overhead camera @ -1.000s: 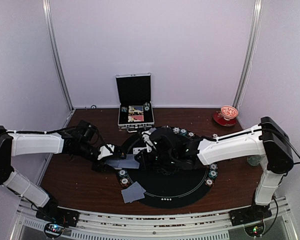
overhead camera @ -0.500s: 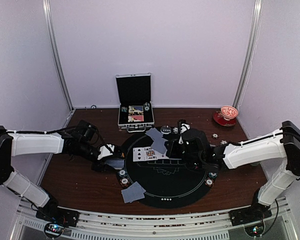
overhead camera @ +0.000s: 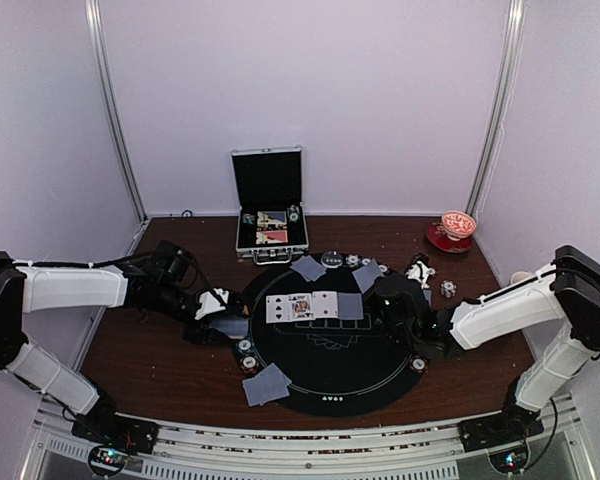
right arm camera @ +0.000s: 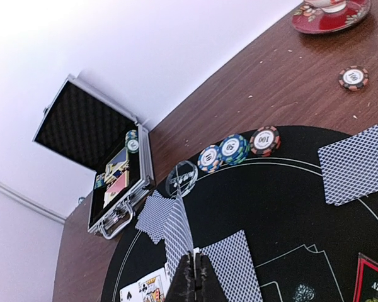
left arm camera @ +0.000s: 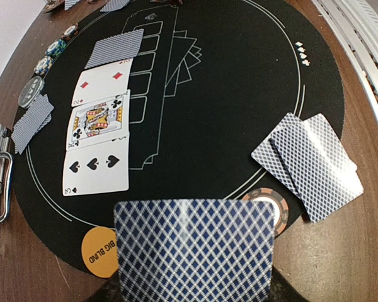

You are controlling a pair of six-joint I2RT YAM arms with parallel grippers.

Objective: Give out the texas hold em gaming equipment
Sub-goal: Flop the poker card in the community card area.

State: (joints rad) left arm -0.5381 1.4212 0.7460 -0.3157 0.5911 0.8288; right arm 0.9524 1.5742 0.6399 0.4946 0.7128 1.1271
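Note:
On the black mat (overhead camera: 320, 385) lie three face-up cards (overhead camera: 300, 307) with a face-down card (overhead camera: 350, 305) at their right end. My left gripper (overhead camera: 215, 310), at the mat's left edge, holds a deck of blue-backed cards (left arm camera: 195, 248) flat above an orange BIG BLIND disc (left arm camera: 99, 251); the deck hides its fingers. My right gripper (right arm camera: 195, 277) is shut on a blue-backed card (right arm camera: 179, 236) held on edge, just right of the row in the top view (overhead camera: 378, 292). Two face-down cards (left arm camera: 309, 163) lie at the mat's near left, with a chip (left arm camera: 264, 204) beside them.
The open silver case (overhead camera: 270, 215) stands behind the mat. Three chip stacks (right arm camera: 234, 148) and a clear disc (right arm camera: 181, 178) sit at the mat's far rim, beside two face-down cards (right arm camera: 152, 217). More cards (right arm camera: 359, 160) lie right. A loose chip (right arm camera: 353, 77) and a red plate (overhead camera: 452, 232) are at far right.
My right arm has pulled back from the mat's left middle to its right side, uncovering the card row. The left arm has not moved.

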